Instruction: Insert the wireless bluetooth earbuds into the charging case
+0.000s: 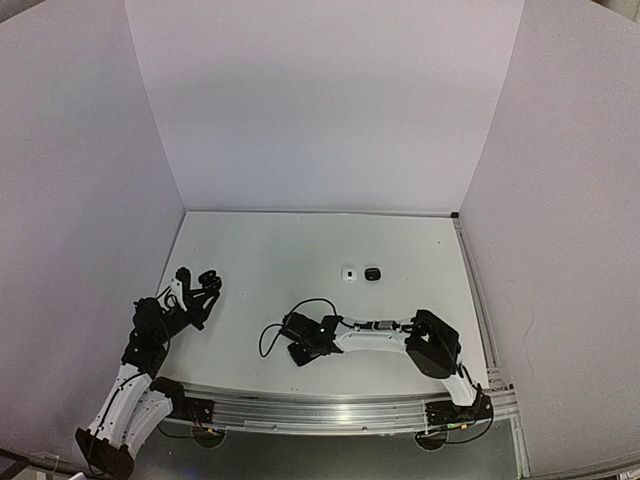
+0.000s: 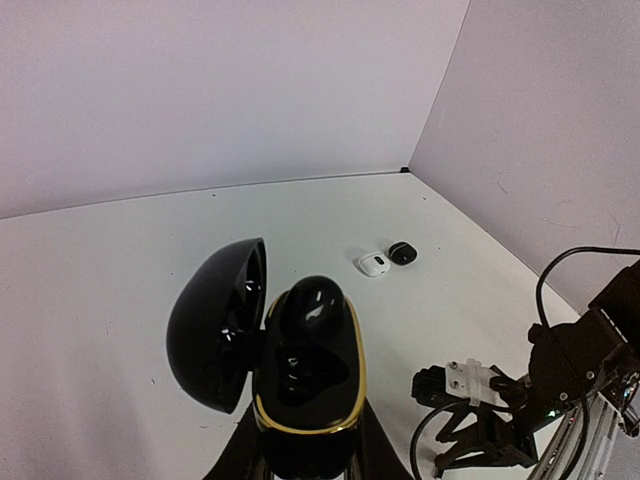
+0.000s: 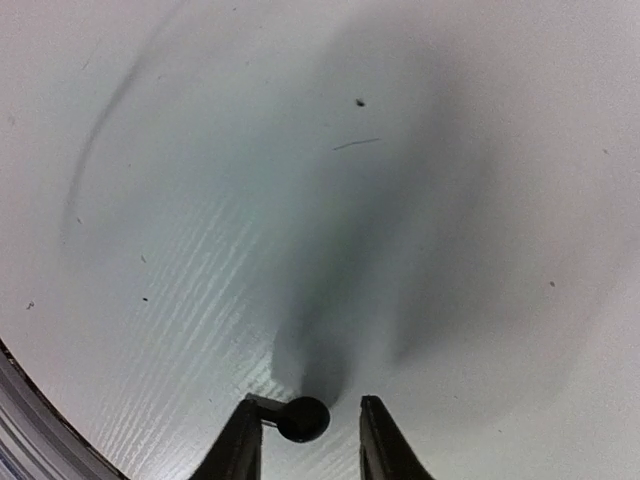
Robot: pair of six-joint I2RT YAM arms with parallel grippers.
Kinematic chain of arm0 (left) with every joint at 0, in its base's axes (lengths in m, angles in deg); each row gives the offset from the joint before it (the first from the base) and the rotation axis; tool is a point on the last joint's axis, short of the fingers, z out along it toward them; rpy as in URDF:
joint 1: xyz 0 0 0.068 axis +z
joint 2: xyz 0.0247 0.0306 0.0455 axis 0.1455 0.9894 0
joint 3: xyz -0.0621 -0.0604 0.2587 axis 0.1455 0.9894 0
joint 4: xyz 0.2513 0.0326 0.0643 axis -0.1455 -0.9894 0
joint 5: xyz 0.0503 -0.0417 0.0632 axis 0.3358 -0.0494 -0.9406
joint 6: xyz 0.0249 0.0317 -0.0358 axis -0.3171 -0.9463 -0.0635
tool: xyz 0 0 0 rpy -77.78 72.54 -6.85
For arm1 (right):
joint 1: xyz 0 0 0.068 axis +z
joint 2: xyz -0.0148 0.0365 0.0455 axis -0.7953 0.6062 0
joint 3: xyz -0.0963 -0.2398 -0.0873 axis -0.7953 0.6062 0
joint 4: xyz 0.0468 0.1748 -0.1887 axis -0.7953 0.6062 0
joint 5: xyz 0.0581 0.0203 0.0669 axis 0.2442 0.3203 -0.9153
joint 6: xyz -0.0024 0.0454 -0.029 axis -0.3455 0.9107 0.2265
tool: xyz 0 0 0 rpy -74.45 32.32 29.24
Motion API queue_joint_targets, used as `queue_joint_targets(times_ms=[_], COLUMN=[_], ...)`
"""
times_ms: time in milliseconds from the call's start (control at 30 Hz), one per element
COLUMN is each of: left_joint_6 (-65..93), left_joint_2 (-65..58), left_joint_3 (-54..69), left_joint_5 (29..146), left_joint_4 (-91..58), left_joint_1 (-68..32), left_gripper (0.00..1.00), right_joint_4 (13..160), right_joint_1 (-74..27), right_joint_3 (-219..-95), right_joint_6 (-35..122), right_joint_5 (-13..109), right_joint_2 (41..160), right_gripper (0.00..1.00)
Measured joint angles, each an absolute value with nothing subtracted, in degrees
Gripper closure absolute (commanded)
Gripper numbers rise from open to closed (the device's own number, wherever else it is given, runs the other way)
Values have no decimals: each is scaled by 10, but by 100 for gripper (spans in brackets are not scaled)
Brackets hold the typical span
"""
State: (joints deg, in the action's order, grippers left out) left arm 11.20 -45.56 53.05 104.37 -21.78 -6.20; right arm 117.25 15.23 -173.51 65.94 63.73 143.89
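The wireless bluetooth earbud (image 3: 303, 418), tiny, black and stemmed, lies on the white table (image 3: 420, 200) between the parted jaws of the right pincer (image 3: 308, 408): one finger touches it, the other stands clear, so nothing is gripped. Off to its side the left pincer (image 2: 305, 462) clamps the black gold-rimmed charging case (image 2: 305, 385), lid (image 2: 220, 325) open, likely to present its sockets. Beyond both sit a white rounded case (image 2: 373, 264) and a black rounded case (image 2: 402, 253).

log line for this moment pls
left gripper: shut on charging case, lid open | right gripper: open around black earbud | far side: white rounded item, black rounded item
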Motion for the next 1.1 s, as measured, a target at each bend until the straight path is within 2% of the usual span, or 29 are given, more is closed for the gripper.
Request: queue_joint_targets(times_ms=[167, 300, 433, 633, 867, 1100], left_joint_6=[112, 112, 112, 112, 112, 112], left_joint_2=[-451, -449, -446, -444, -444, -444], left_joint_3=[531, 531, 531, 531, 531, 531], left_joint_5=[1050, 1051, 1053, 1061, 1062, 1063], left_joint_4=[-211, -203, -198, -198, -198, -197], left_joint_1=[-62, -62, -62, -62, -62, -62], left_gripper=[100, 100, 100, 100, 100, 100], right_joint_4=[1201, 1244, 1330, 1441, 1518, 1531], right_joint_1=[152, 152, 156, 168, 171, 167], right_joint_3=[-1738, -1771, -1895, -2033, -2049, -2070], right_joint_6=[693, 748, 795, 835, 851, 852], right_joint_5=[669, 680, 694, 702, 701, 692], right_joint_2=[1415, 1414, 1462, 1552, 1600, 1619], right_gripper=[67, 56, 51, 56, 62, 62])
